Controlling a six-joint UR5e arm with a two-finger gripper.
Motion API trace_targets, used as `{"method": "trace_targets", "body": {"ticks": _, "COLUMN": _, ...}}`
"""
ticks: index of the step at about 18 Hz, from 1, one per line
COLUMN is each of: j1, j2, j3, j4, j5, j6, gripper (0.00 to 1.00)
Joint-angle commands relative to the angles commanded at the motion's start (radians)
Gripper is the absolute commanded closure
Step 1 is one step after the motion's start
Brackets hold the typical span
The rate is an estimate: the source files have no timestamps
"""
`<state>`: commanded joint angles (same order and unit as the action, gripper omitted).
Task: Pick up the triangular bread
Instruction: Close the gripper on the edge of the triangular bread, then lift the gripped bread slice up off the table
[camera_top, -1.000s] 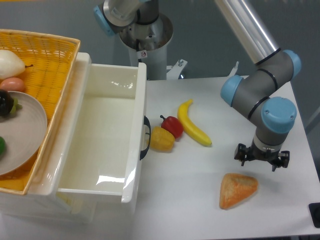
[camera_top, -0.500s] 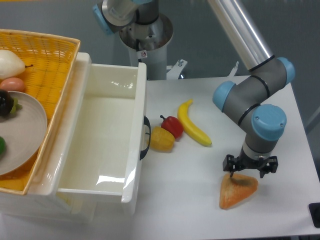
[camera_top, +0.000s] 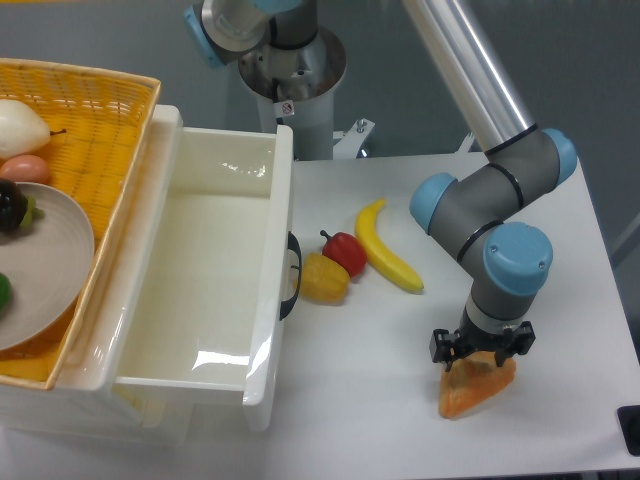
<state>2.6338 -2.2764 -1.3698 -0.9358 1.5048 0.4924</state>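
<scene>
The triangular bread (camera_top: 472, 392) lies flat on the white table (camera_top: 380, 380) at the front right, orange-brown with a paler tan face. My gripper (camera_top: 480, 352) points straight down over the bread's upper part and hides its top edge. The fingers straddle the bread, one at its left corner and one toward its right side. The jaws look spread about the bread's width, with no lift visible. The bread still rests on the table.
A yellow banana (camera_top: 385, 254), a red pepper (camera_top: 345, 251) and a yellow-orange bell pepper (camera_top: 324, 278) lie left of the gripper. A white bin (camera_top: 215, 280) stands at the left, beside a wicker basket (camera_top: 85, 120) holding a plate and fruit. The table's front edge is close below the bread.
The gripper has moved left and down from beside the bread's far right to directly over it, now low enough to cover its top edge. The bread has not moved.
</scene>
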Motion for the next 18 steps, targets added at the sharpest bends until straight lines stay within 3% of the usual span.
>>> {"method": "trace_targets", "body": {"ticks": 6, "j1": 0.005, "j2": 0.009, "j3": -0.005, "j4": 0.000, "j5": -0.002, "j6": -0.002, "gripper": 0.97}}
{"method": "trace_targets", "body": {"ticks": 10, "j1": 0.006, "j2": 0.017, "j3": -0.006, "j4": -0.003, "j5": 0.000, "j6": 0.000, "gripper": 1.00}}
{"method": "trace_targets", "body": {"ticks": 18, "j1": 0.029, "j2": 0.139, "j3": -0.015, "j4": -0.018, "j5": -0.005, "j6": -0.003, "gripper": 1.00}}
